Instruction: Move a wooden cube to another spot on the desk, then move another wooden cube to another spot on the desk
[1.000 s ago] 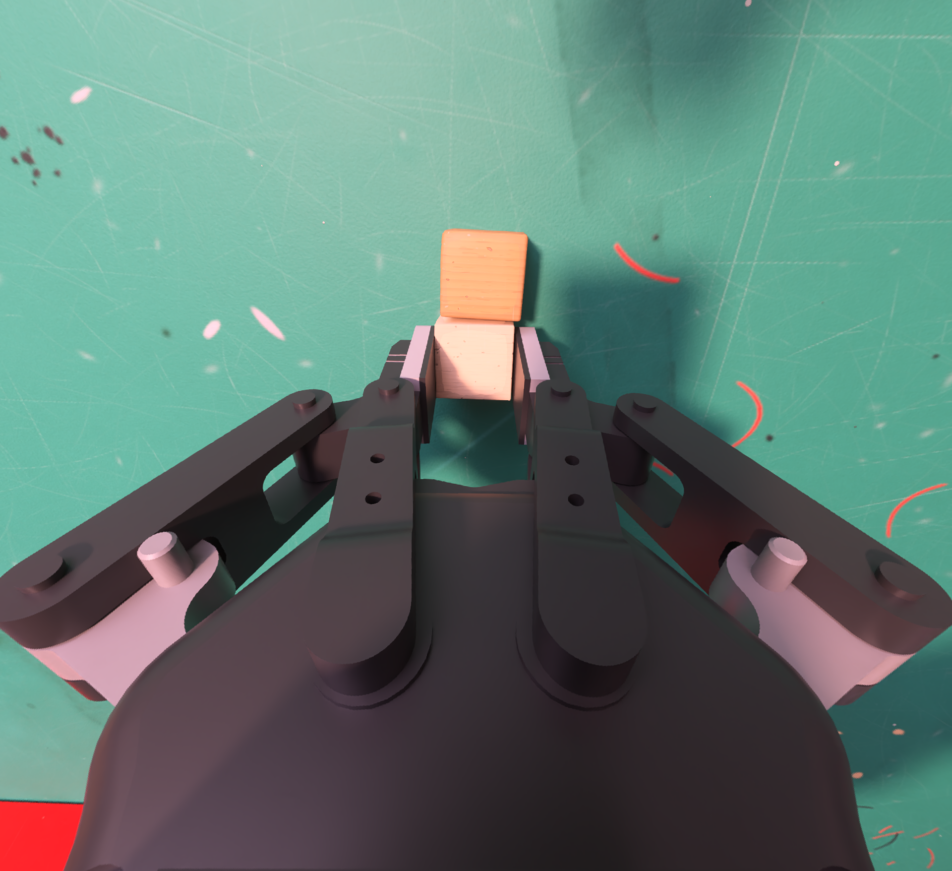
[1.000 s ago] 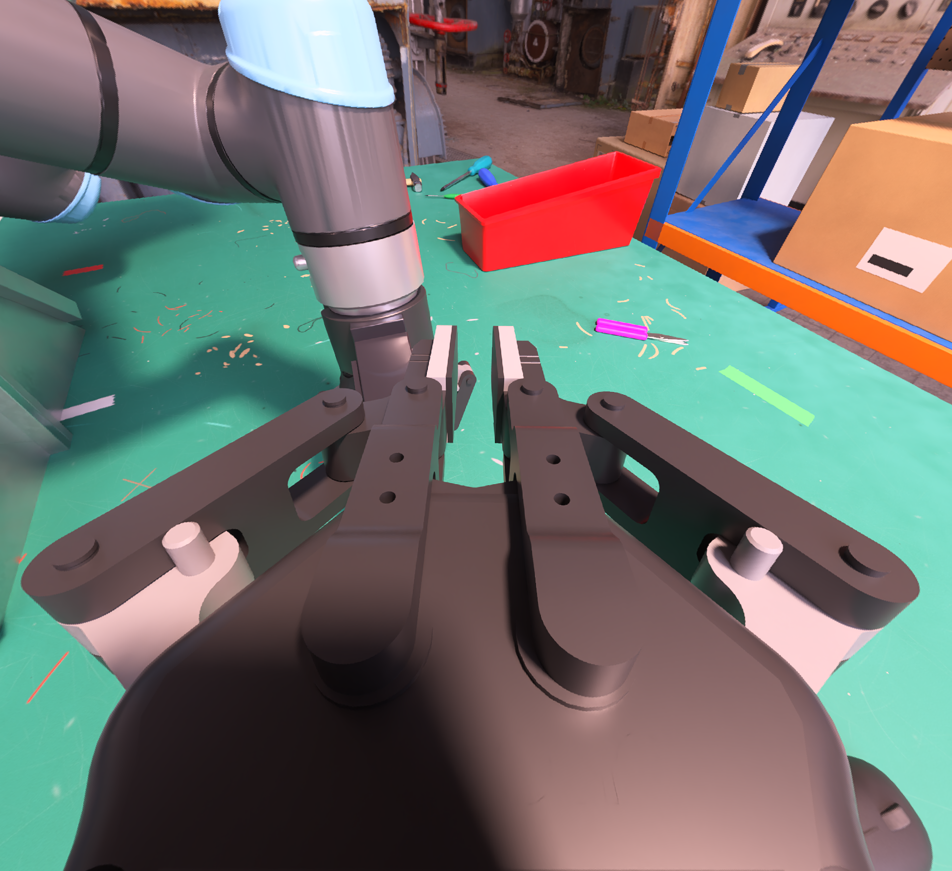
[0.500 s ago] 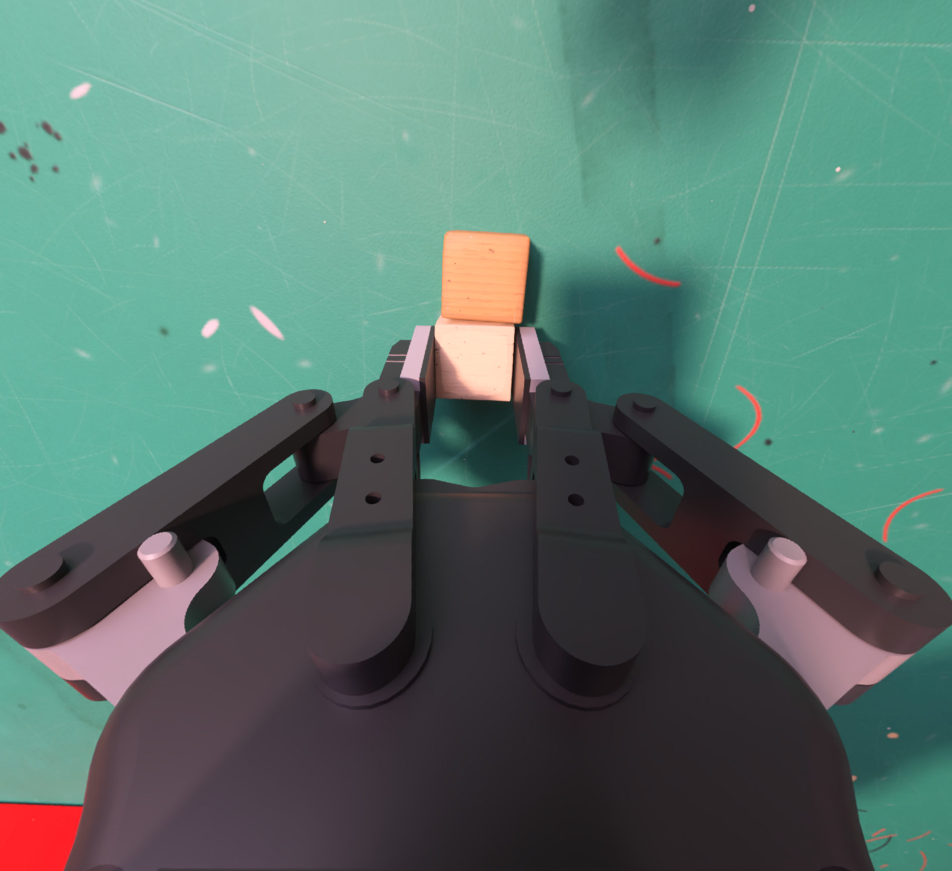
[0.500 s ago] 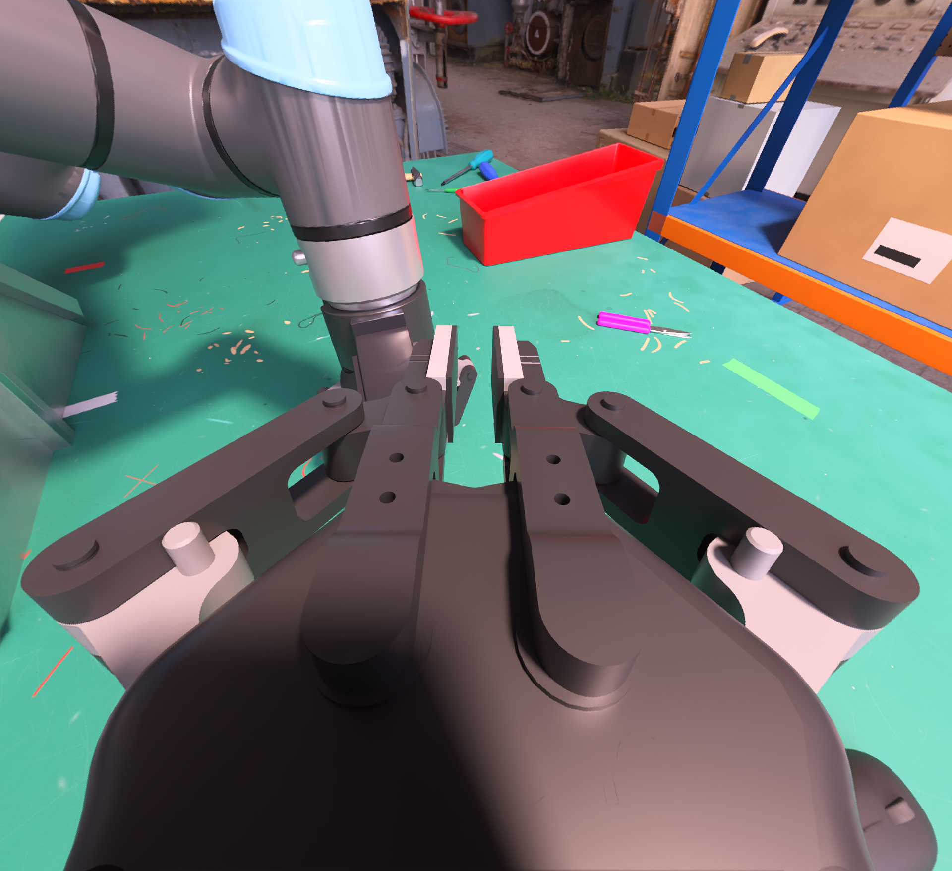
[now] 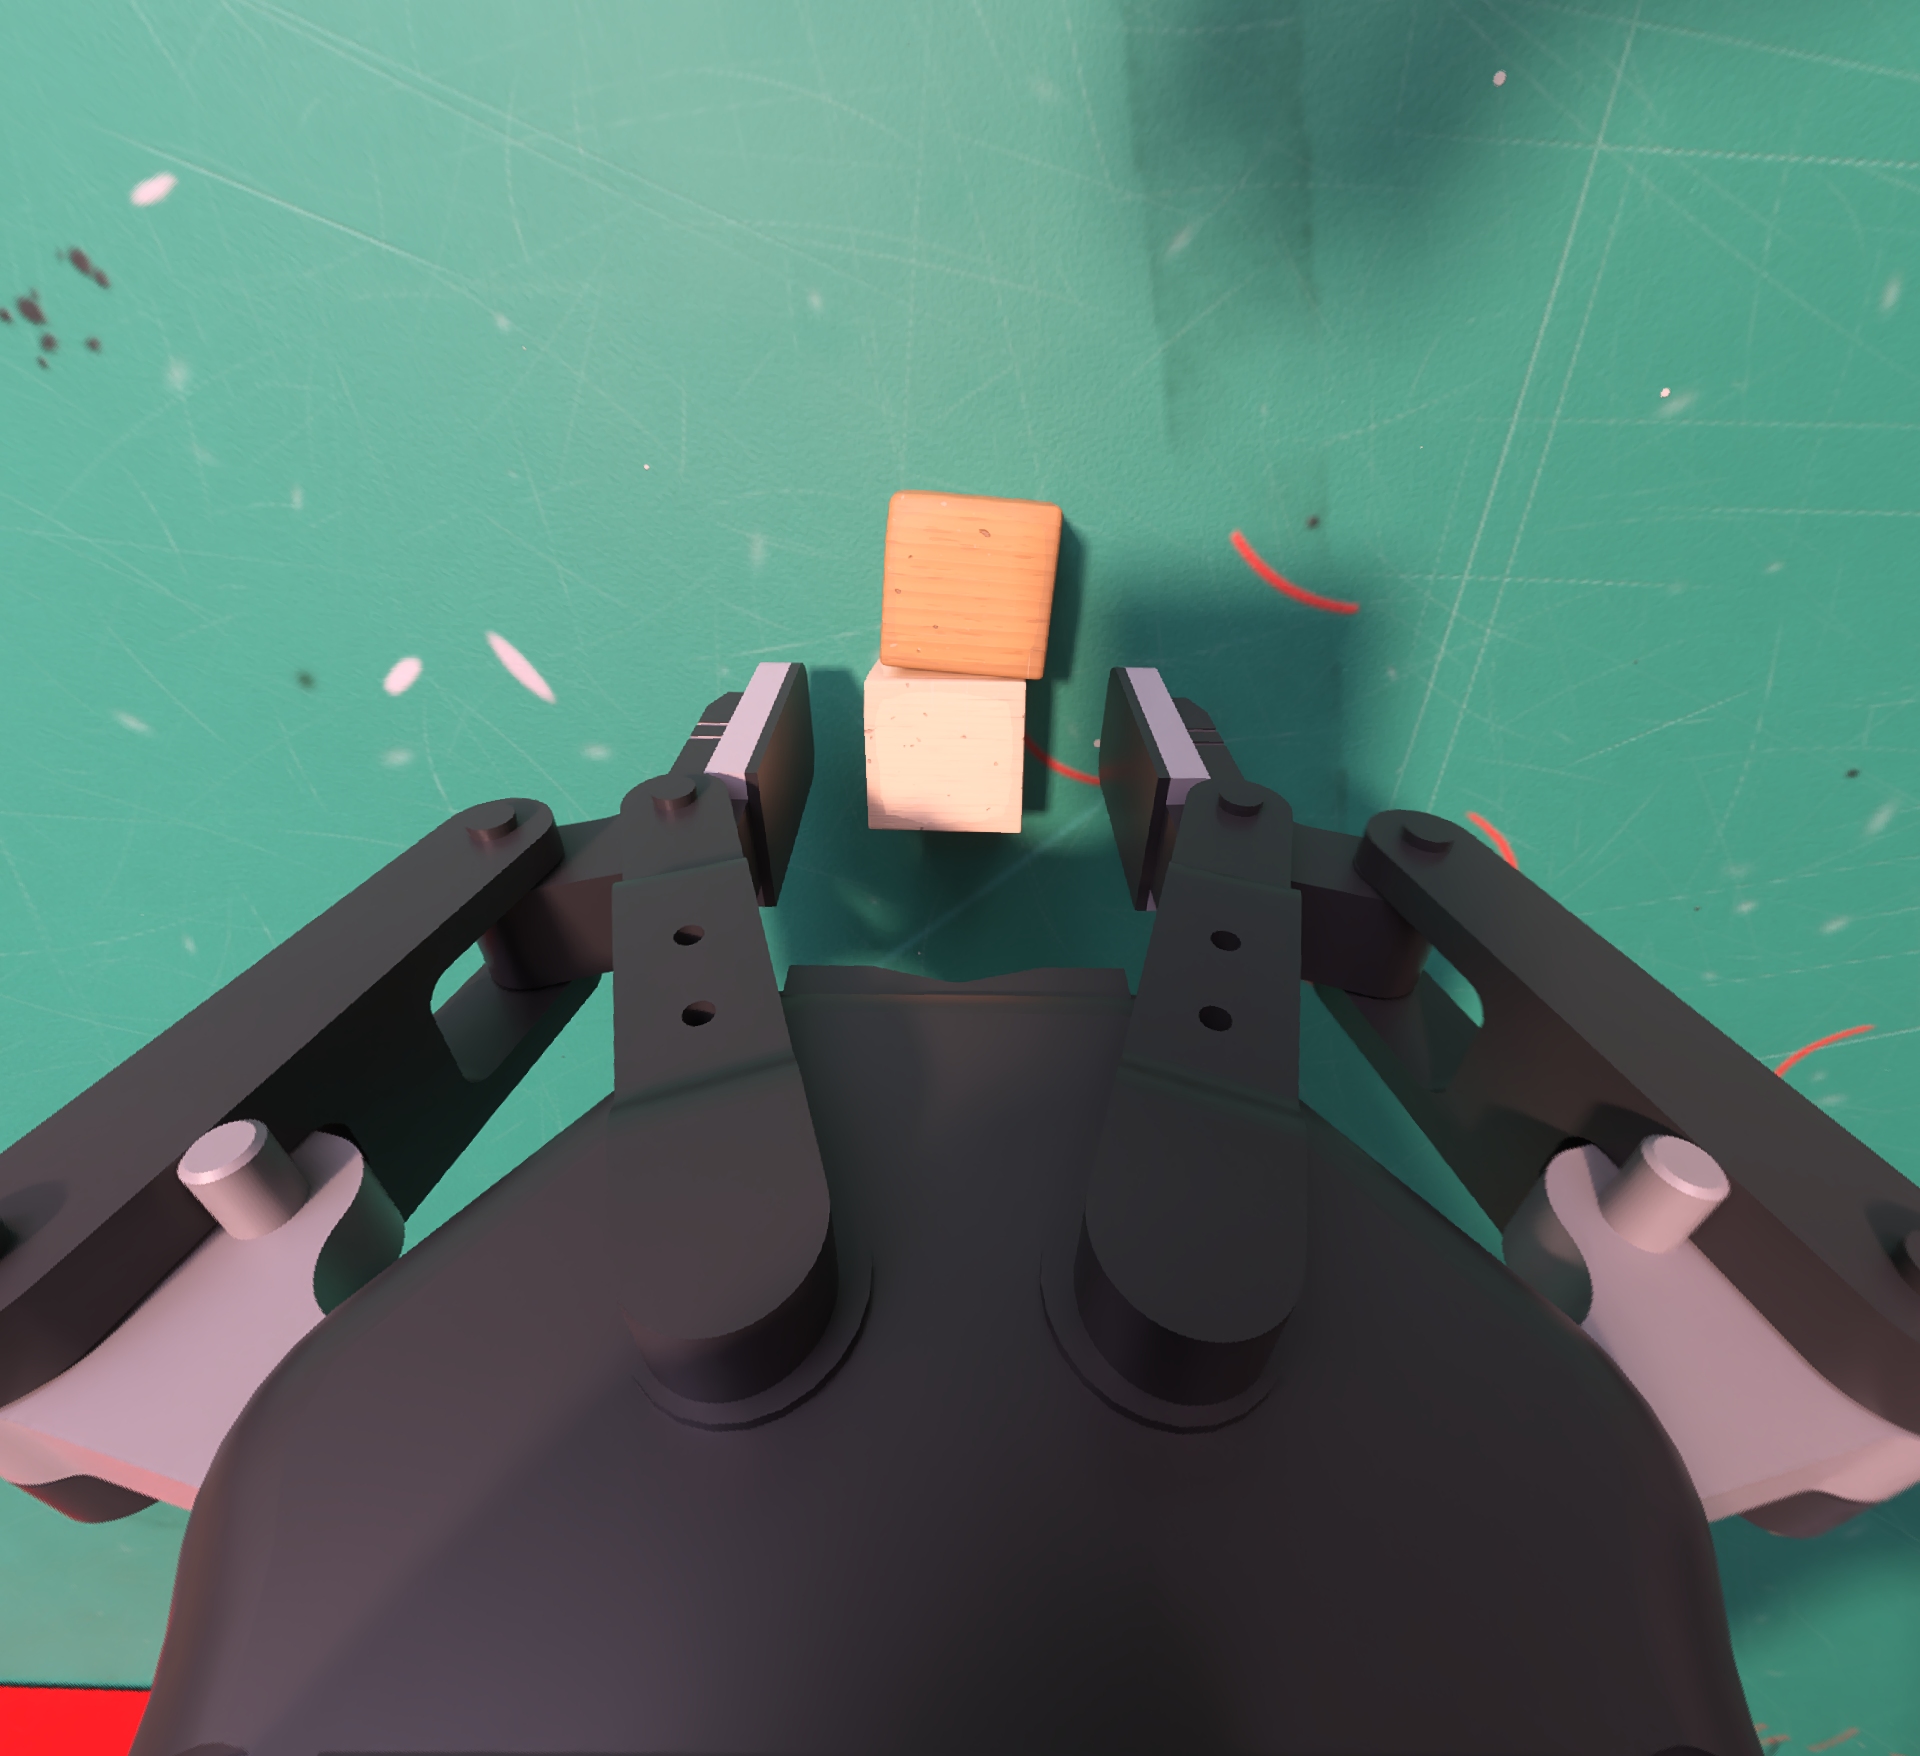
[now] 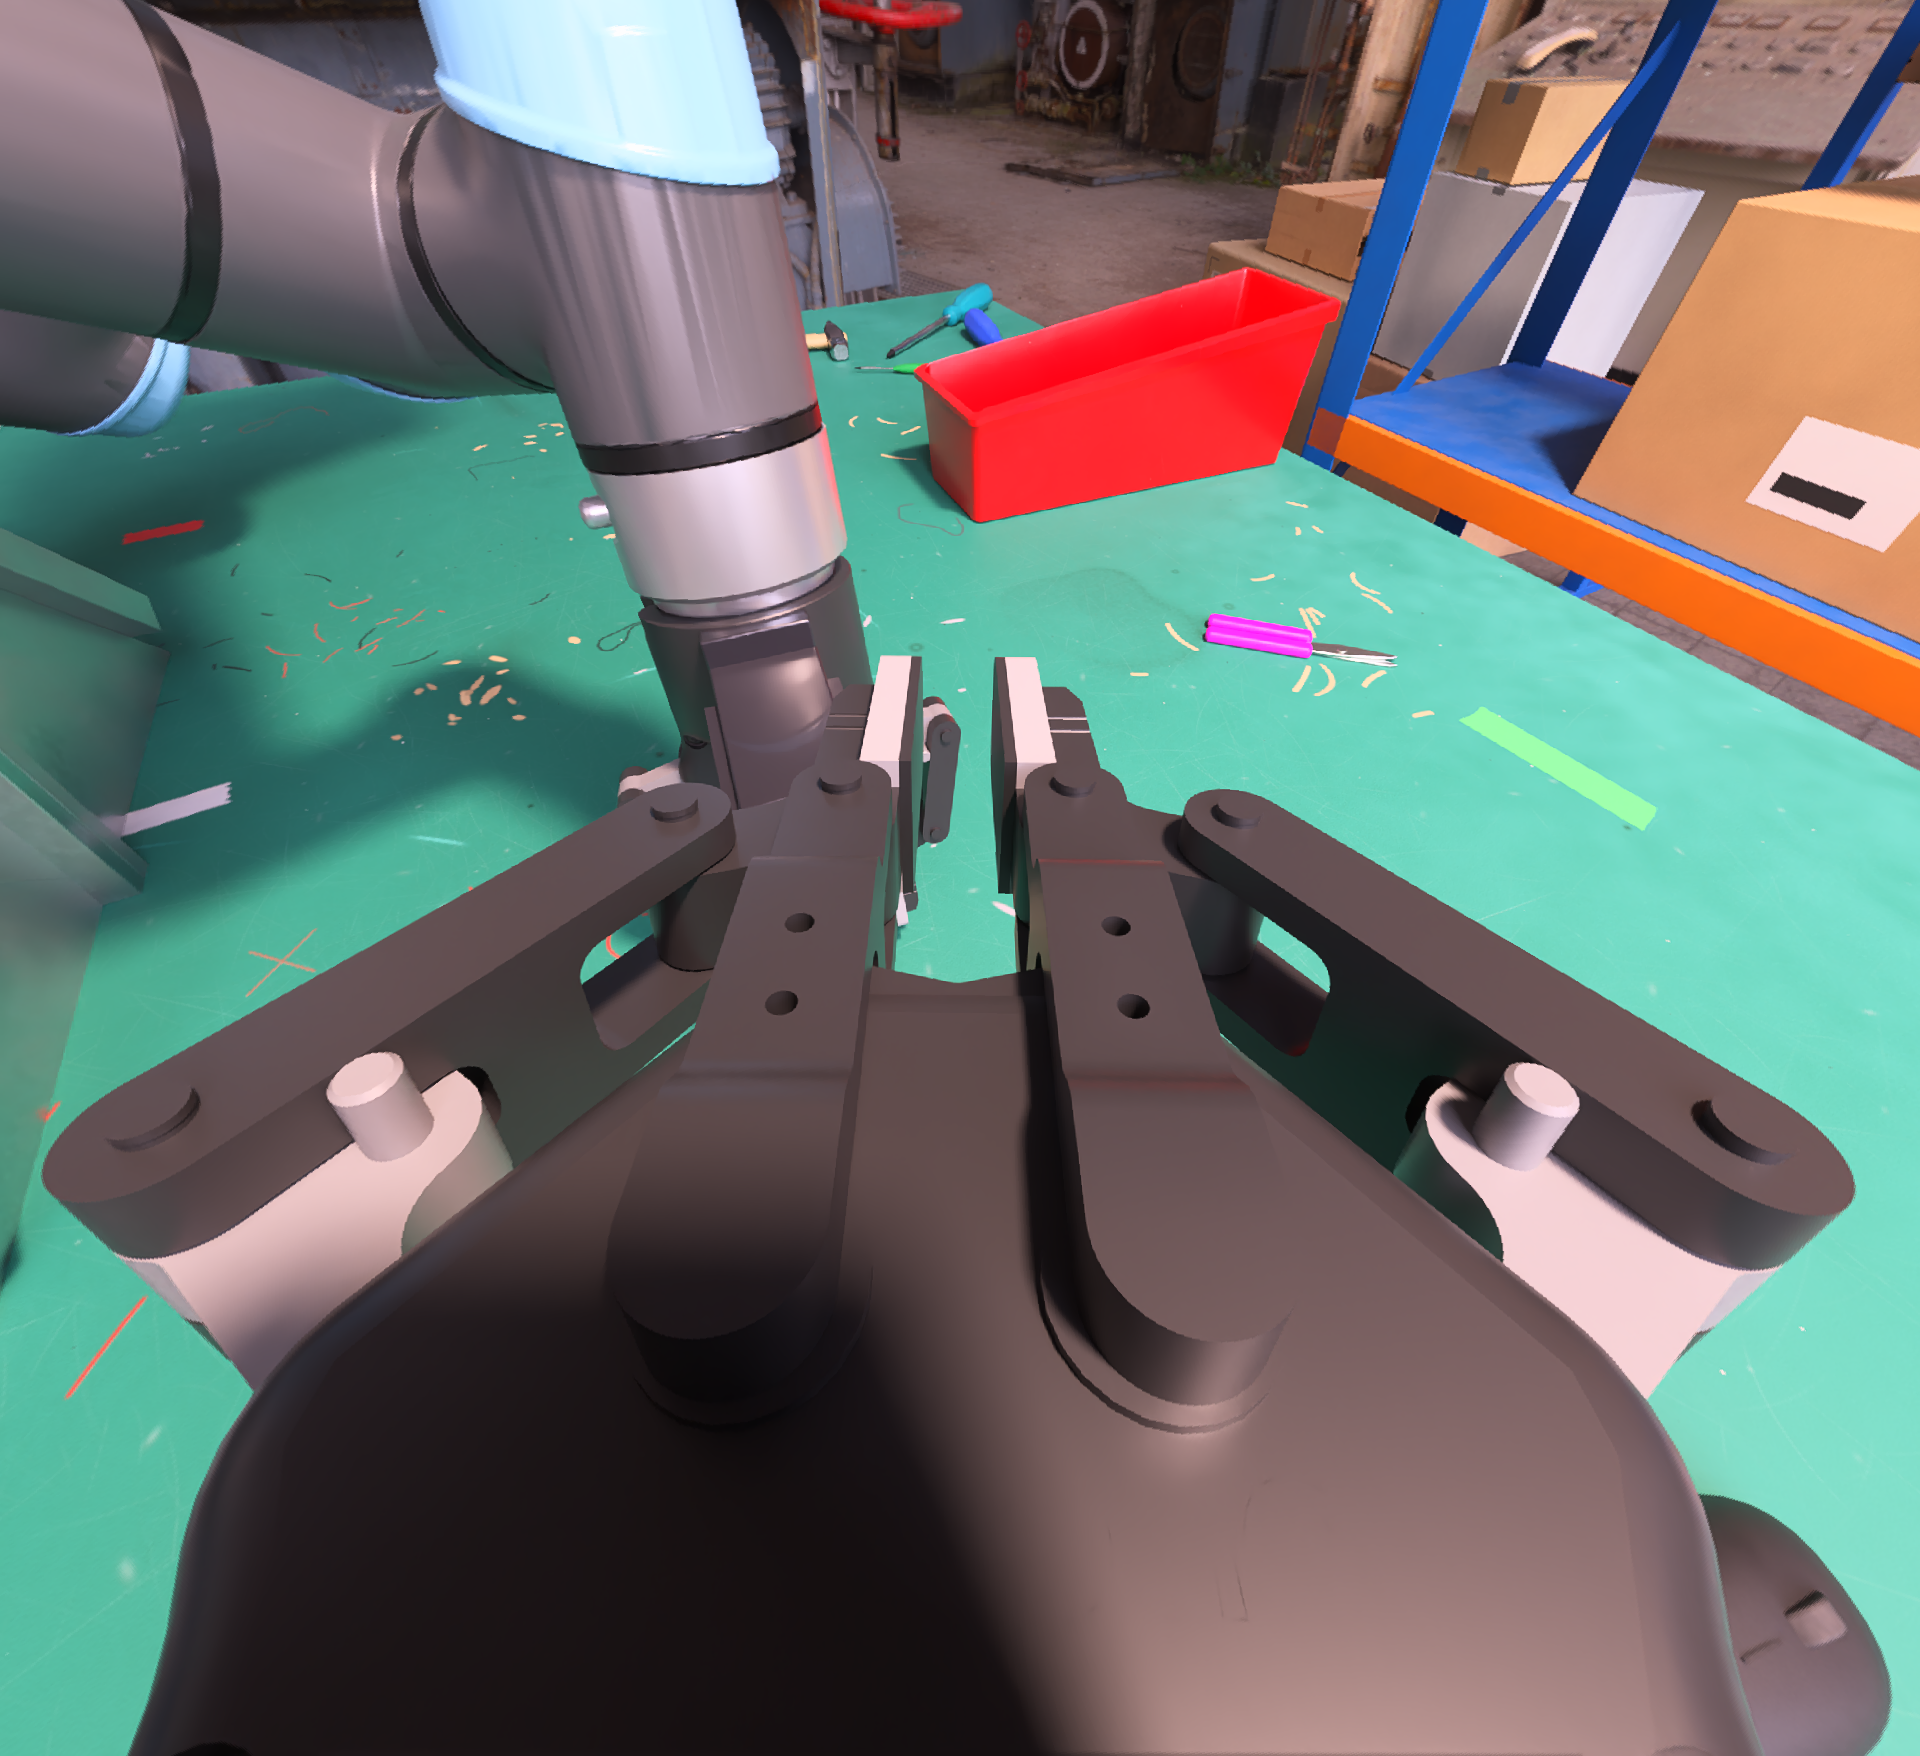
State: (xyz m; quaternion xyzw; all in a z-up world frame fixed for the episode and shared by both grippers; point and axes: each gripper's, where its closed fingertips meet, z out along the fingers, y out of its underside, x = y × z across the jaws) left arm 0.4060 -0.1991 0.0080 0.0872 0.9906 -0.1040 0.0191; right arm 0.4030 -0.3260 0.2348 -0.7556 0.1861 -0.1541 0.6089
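So the left gripper is pointing straight down at the green desk with its fingers spread wide and holding nothing. The pale wooden cube sits right in the gap between the two pads, and there's clear green showing on both sides of it, so neither pad is touching it. It's a bit closer to the left-hand pad than the other one. Directly past it, farther out from the fingertips, is the orange wooden cube. From this angle the two cubes look like they're touching edge to edge, with the orange one nudged slightly to the right. The orange one lies beyond the reach of the pads, not between them.

Around them the desk is scratched up, with some thin red curled shavings off to the right of the cubes and a few white flecks on the left.

The right gripper is off on its own, hovering above the desk with only a narrow slot between its fingers and nothing in it. From its camera you can see the left arm coming down in front, but the cubes are hidden from that view. Farther back there's a red bin, and a magenta-handled tool lying to the right.
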